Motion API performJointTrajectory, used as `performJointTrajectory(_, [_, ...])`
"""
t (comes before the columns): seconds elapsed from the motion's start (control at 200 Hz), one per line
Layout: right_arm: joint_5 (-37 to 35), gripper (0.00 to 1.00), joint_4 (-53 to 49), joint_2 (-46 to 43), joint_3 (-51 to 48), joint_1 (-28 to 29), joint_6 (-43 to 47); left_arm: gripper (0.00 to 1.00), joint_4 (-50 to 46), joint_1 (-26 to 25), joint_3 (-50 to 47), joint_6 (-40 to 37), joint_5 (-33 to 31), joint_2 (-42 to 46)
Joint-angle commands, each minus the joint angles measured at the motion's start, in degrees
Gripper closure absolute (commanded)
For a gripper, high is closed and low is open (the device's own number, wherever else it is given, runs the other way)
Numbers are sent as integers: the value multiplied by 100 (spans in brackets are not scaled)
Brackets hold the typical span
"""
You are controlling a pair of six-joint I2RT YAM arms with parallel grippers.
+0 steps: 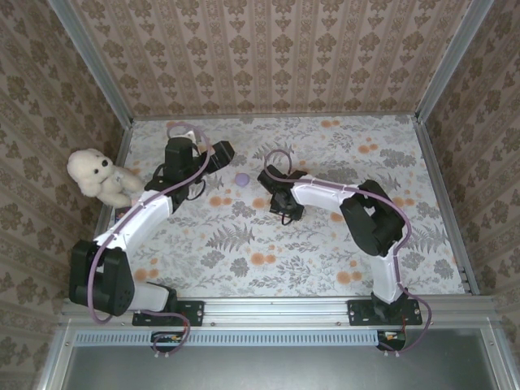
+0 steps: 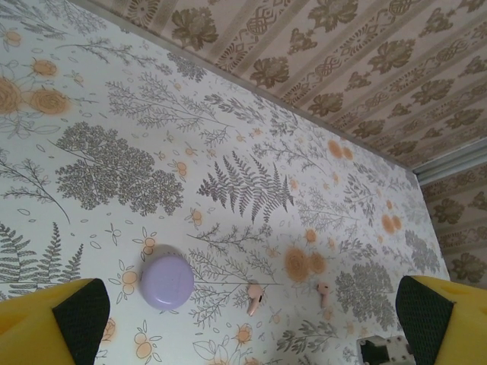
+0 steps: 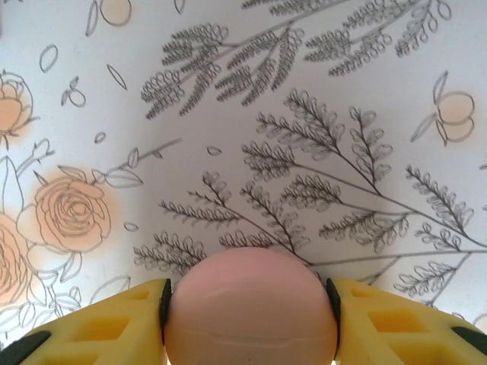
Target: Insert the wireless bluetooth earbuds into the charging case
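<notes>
The lilac charging case [image 2: 167, 281] lies shut on the floral tablecloth; from above, the case [image 1: 242, 179] sits between the two arms. Two pink earbuds [image 2: 254, 298] [image 2: 323, 290] lie loose on the cloth just right of it. My left gripper [image 2: 251, 331] hovers above them, jaws wide open and holding nothing; it [image 1: 218, 153] sits up and left of the case. My right gripper [image 3: 249, 323] is low over the cloth with both pads pressed against a pink round pebble-shaped object [image 3: 251, 304]. In the top view the right gripper [image 1: 284, 210] is right of the case.
A cream teddy bear [image 1: 101, 177] sits at the table's left edge beside the left arm. Patterned walls close the table [image 1: 325, 244] on three sides. The floral cloth stretches open towards the front.
</notes>
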State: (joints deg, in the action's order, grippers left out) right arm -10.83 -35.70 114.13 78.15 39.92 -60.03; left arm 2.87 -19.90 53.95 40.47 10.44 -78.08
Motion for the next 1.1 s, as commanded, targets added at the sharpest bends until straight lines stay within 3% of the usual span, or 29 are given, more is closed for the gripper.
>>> performJointTrajectory(0.0, [214,61,463,-580,-336,-109,-108,1,561,-27,-298,-284,563,-175])
performJointTrajectory(0.135, [454,61,937,-1045,-584,-384,-309,3,1748,-57,-833,-258,1242,-349])
performJointTrajectory(0.295, [813,61,1359,-1409,-693,-751,-580,5,2854,-225,-1337,-189,1619,-613])
performJointTrajectory(0.46, [1141,60,1576,-1504,-543,-1014,-834,15,3865,-563,-1494,-125,1937,-1110])
performJointTrajectory(0.66, [1530,60,1995,-1490,-519,-1212,-1403,30,5396,-940,-1502,488,2030,-2000])
performJointTrajectory(0.875, [1780,60,2314,-1375,-477,-1276,-1909,35,7041,-1085,-1535,1217,1832,-2886])
performJointTrajectory(1.095, [1815,60,2412,-1279,-406,-1279,-2104,35,7069,-1269,-1409,1174,1646,-3047])
